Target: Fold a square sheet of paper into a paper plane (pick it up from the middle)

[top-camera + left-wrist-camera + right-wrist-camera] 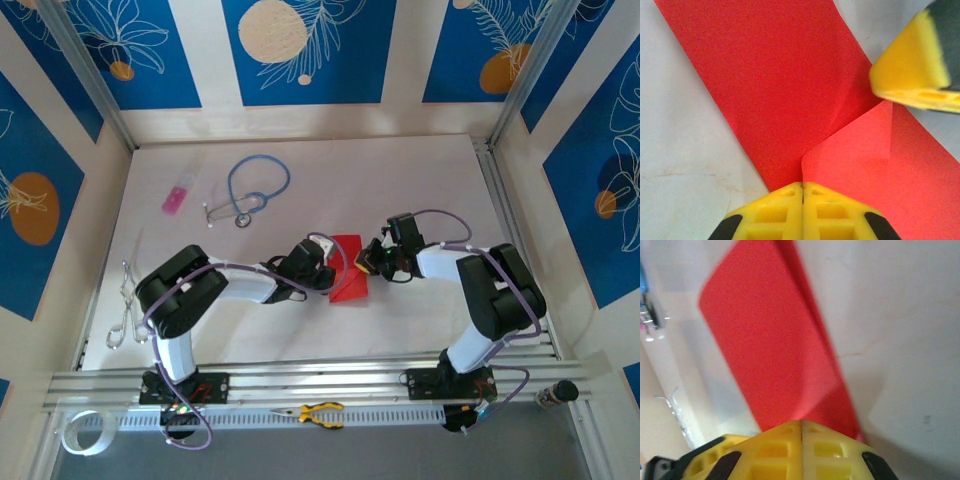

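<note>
The square sheet of paper (347, 250) is bright red and lies partly folded at the table's middle, between both arms. In the left wrist view a lighter flap (875, 170) is turned over the darker sheet (775, 80). My left gripper (803, 186) is shut, and the flap's edge runs straight into the seam between its tips. My right gripper (369, 262) is shut at the sheet's right edge; its yellow finger (907, 75) touches that edge. In the right wrist view the red sheet (770, 340) stretches away from the right gripper (801, 424), with a crease along its right side.
A blue stethoscope (252, 190) and a small pink item (175, 198) lie at the back left. Metal scissors (124, 300) rest near the left wall. Yellow-handled pliers (320, 413) and a tape roll (82, 432) sit on the front rail.
</note>
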You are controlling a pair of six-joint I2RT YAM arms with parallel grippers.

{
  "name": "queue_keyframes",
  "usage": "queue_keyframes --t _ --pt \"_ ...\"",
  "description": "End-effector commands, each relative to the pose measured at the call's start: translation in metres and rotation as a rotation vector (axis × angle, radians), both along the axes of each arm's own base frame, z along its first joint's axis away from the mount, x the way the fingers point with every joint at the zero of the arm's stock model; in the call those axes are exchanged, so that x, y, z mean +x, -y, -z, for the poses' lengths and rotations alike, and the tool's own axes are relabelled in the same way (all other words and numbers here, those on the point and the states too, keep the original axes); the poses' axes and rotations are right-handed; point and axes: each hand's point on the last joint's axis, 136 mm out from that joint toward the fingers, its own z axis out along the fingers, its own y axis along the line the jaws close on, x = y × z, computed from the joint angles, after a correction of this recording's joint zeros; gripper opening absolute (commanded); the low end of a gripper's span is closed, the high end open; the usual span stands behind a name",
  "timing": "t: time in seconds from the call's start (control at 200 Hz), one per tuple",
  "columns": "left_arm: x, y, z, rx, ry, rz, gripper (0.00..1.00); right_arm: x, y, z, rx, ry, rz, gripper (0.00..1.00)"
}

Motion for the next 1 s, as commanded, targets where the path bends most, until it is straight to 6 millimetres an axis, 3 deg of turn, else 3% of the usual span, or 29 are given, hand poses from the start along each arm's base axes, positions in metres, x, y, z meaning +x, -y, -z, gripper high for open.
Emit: queue_keyframes --t 0.0,0.195,0.415,0.555,0.8,0.995 --pt "-0.008 -0.014 0.022 0.067 -0.051 0.015 0.00 -0.013 0.015 0.025 -0.057 -0.064 0.034 0.00" --pt "-0.009 -0.016 0.023 0.073 -0.053 0.014 0.00 -0.006 0.034 0.023 -0.094 -0.038 0.094 0.00" --pt "-0.009 -0.015 0.020 0.069 -0.050 0.016 0.00 0.012 0.023 -0.030 0.033 0.139 0.037 0.00" --pt "-0.008 -0.014 0.018 0.063 -0.049 0.019 0.00 0.002 0.012 -0.051 0.040 0.211 -0.004 0.02" --pt "-0.008 -0.012 0.018 0.063 -0.049 0.025 0.00 -0.023 -0.022 -0.036 0.086 0.102 -0.122 0.00" --pt "-0.008 -0.012 0.018 0.064 -0.048 0.023 0.00 -0.023 -0.028 -0.025 0.058 0.072 -0.139 0.00"
